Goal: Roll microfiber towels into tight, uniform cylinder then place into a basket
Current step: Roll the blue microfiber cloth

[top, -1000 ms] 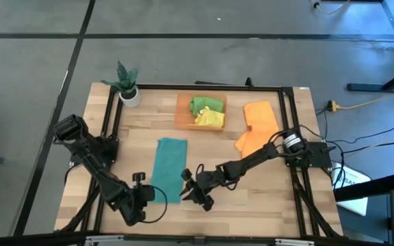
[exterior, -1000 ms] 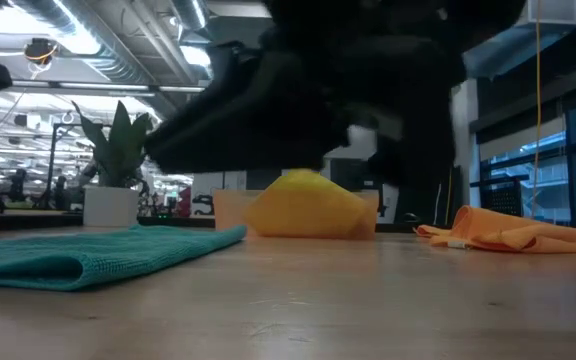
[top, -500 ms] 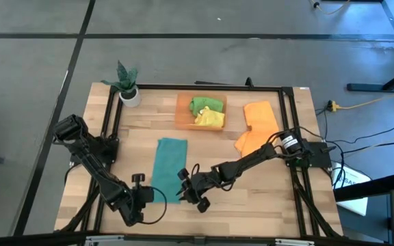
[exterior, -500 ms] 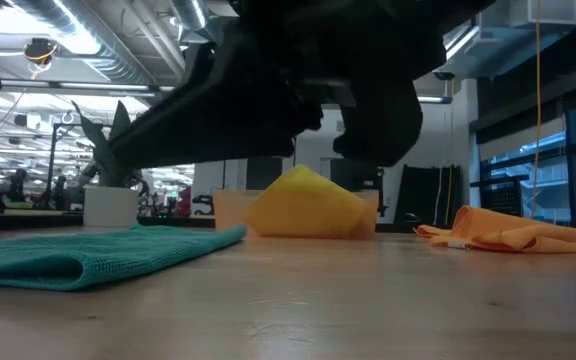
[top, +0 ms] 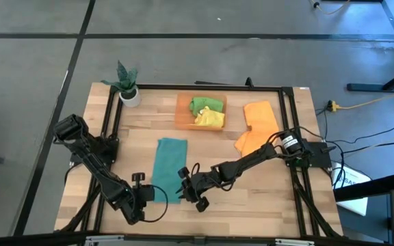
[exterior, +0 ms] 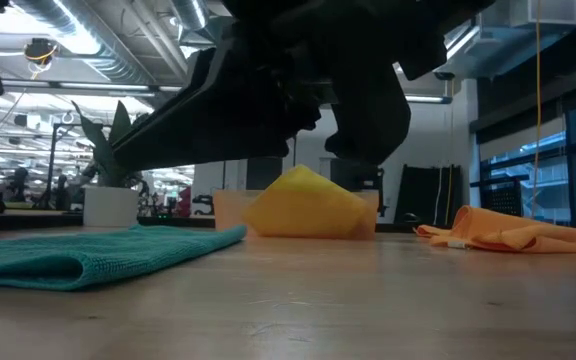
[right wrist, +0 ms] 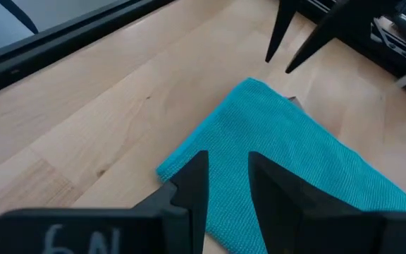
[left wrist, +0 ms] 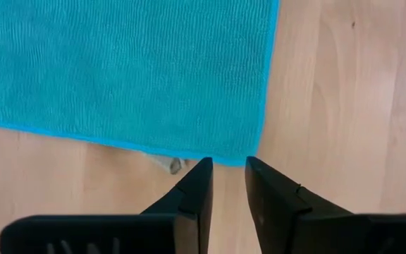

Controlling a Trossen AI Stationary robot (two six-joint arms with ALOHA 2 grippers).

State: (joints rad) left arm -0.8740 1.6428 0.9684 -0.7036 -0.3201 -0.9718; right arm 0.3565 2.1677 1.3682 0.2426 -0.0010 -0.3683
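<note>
A teal towel [top: 169, 167] lies flat and folded on the table, its near end [exterior: 68, 262] toward the front edge. My left gripper [left wrist: 228, 169] points down just off the towel's near left corner [left wrist: 249, 159], its fingers a little apart with nothing between them. My right gripper [right wrist: 225, 169] slants down over the near right corner [right wrist: 164, 169], its fingers slightly open; I cannot tell whether they touch the cloth. The orange basket [top: 180, 116] at the far middle holds a green towel [top: 206, 104] and a yellow one [top: 211, 119]. An orange towel lies at the right.
A white pot with a plant [top: 128, 92] stands at the far left corner. A black frame rail [top: 112, 123] runs along the table's sides. Bare wood [top: 252, 198] lies in front of the towel and to its right.
My right gripper has rolled a little about its own axis beside the teal towel's near right corner. The towel has stayed flat where it was.
</note>
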